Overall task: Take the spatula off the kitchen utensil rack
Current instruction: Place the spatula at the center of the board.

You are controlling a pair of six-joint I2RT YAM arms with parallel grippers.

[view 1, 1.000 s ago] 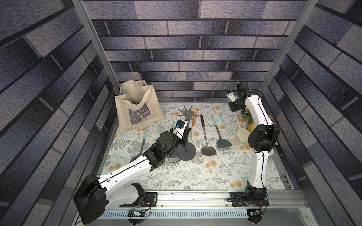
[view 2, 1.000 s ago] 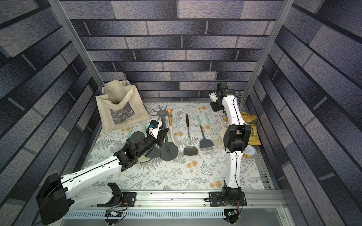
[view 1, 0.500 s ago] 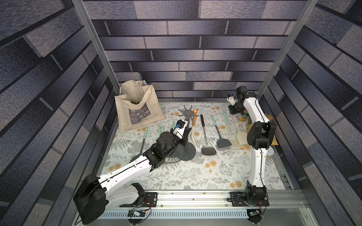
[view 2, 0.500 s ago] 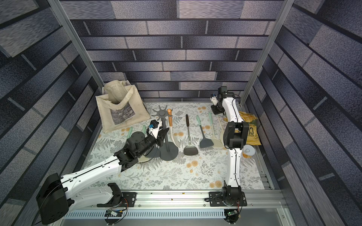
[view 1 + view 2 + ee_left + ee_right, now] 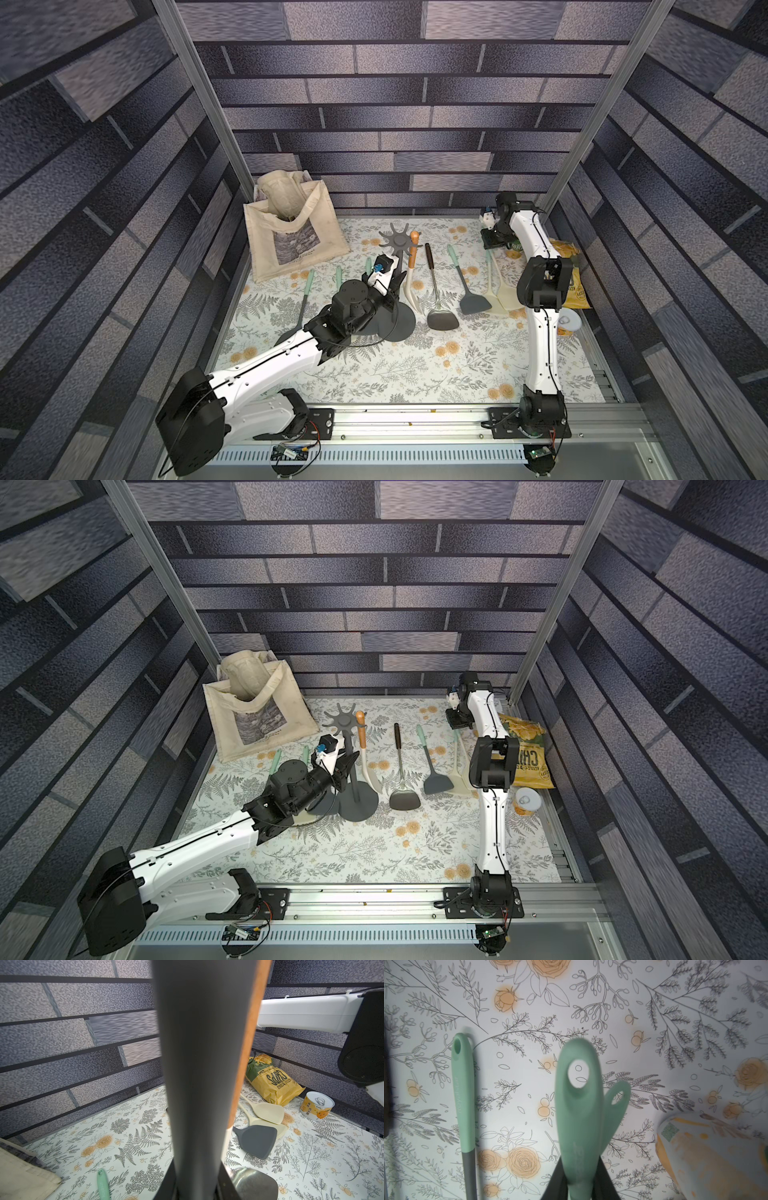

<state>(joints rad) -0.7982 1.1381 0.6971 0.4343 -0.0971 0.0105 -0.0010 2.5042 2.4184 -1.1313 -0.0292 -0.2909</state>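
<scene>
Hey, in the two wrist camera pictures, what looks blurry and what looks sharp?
Right wrist view: the mint handle in the right gripper is smeared and soft, while the floral mat behind is crisp. Left wrist view: the pole of the kitchen utensil rack looms soft-edged, while the chips bag and can are sharp.

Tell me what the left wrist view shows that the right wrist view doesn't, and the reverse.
Left wrist only: the rack pole, clamped in the left gripper, the orange-handled spatula past it, and a can. Right wrist only: a green handle held in the right gripper, with a second green handle beside it. Both: the floral table cover, the chip bag, and the grey spatula, head in the left wrist view, handle in the right.
</scene>
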